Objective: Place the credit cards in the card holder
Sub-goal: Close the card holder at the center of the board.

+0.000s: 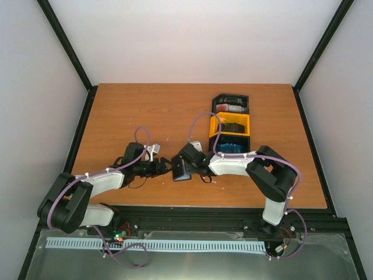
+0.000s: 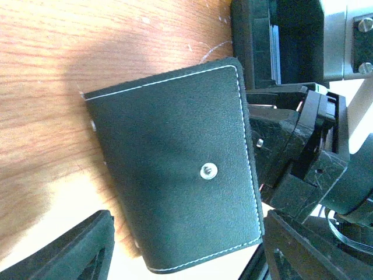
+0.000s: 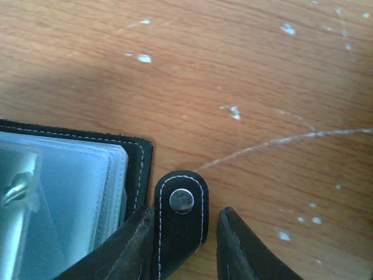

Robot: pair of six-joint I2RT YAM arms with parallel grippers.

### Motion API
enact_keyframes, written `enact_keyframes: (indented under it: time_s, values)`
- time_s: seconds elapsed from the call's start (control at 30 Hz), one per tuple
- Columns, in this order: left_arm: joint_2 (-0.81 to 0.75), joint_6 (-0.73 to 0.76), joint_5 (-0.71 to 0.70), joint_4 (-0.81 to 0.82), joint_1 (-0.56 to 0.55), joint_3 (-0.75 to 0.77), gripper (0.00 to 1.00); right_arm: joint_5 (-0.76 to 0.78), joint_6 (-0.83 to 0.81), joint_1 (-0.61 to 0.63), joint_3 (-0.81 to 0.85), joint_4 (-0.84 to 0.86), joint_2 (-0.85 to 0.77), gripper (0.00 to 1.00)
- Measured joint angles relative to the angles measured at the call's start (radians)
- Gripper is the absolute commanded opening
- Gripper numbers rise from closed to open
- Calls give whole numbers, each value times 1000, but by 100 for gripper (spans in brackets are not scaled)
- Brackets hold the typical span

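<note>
Holder (image 2: 175, 175) mid-worktop near the front edge, left gripper (image 2: 189, 224) wide open straddling it, right gripper (image 3: 183, 233) part-open around its tab (image 3: 182, 201), probably not clamped; cards (image 1: 233, 146) in trays (image 1: 213, 126) toward back-right.

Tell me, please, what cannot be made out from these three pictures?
- Top view: the left gripper and right gripper cover most of the card holder; the credit cards in the trays are too small to count.
- Left wrist view: only the card holder's outer cover shows; its inside faces away.
- Right wrist view: the clear sleeves are cut off by the frame edges and glare, so any card inside is unclear.
</note>
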Motion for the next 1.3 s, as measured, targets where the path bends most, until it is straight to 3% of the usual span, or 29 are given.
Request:
enact_keyframes:
  time_s: [0.47, 0.87, 1.3]
  values:
    - [94, 12, -22, -39, -5, 60, 62, 65, 130, 0, -71, -113, -166, 46]
    - [240, -22, -209, -166, -141, 230, 58, -29, 158, -64, -98, -102, -251, 54]
    - [274, -73, -307, -203, -157, 289, 56, -149, 75, -74, -68, -89, -204, 48]
